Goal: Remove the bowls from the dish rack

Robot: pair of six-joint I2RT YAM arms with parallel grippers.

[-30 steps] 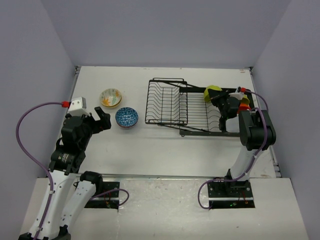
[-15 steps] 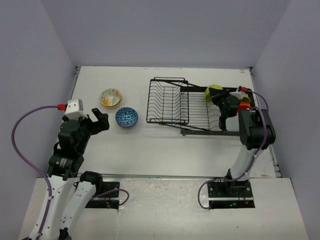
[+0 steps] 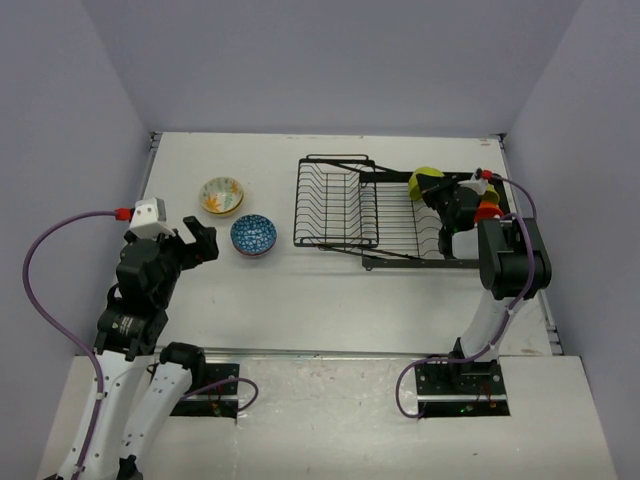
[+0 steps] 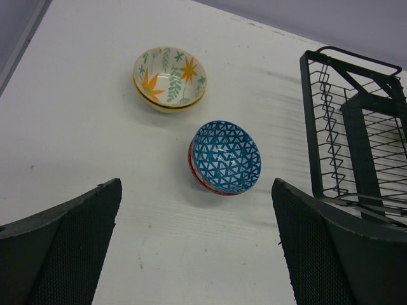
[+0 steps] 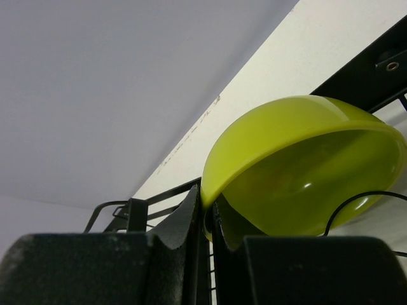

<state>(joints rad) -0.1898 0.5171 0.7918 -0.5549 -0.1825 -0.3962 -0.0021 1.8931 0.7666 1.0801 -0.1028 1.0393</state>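
- The lime green bowl (image 5: 299, 171) stands on edge at the far side of the dish rack (image 3: 340, 205), in its right-hand part.
- The right gripper (image 5: 206, 216) is closed thin on that bowl's rim; in the top view the bowl is at its 11 o'clock.
- An orange bowl (image 3: 489, 210) shows at the gripper's 3 o'clock.
- The blue-patterned bowl (image 4: 226, 157) and the floral bowl (image 4: 170, 78) sit on the table (image 4: 82, 146).
- In the left wrist view they lie at 12 and 11 o'clock of the left gripper (image 4: 196, 184), which is spread wide and empty.
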